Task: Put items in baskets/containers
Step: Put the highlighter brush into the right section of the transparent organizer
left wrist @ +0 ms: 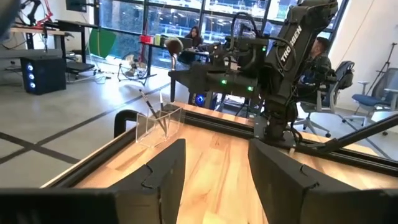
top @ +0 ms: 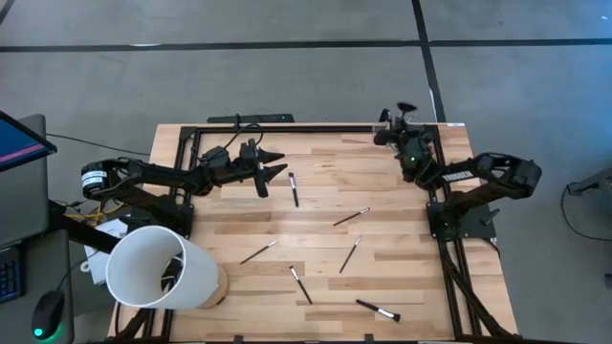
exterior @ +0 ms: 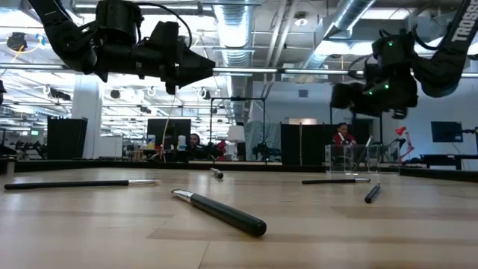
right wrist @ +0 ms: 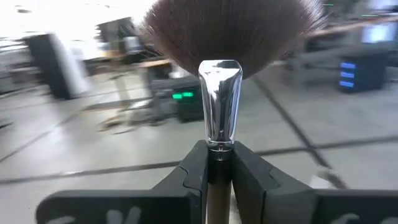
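Handle of fan brush (right wrist: 221, 74) hidden between right gripper (right wrist: 219, 163) jaws.

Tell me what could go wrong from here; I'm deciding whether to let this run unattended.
The right gripper pinches the fan brush only at its thin handle, so it might tilt or slip before reaching the clear holder. That holder is small, already has brushes standing in it and sits by the table's far edge; a misaligned drop could knock it. The left gripper hovers open above the table, near a loose brush, and could nudge it.
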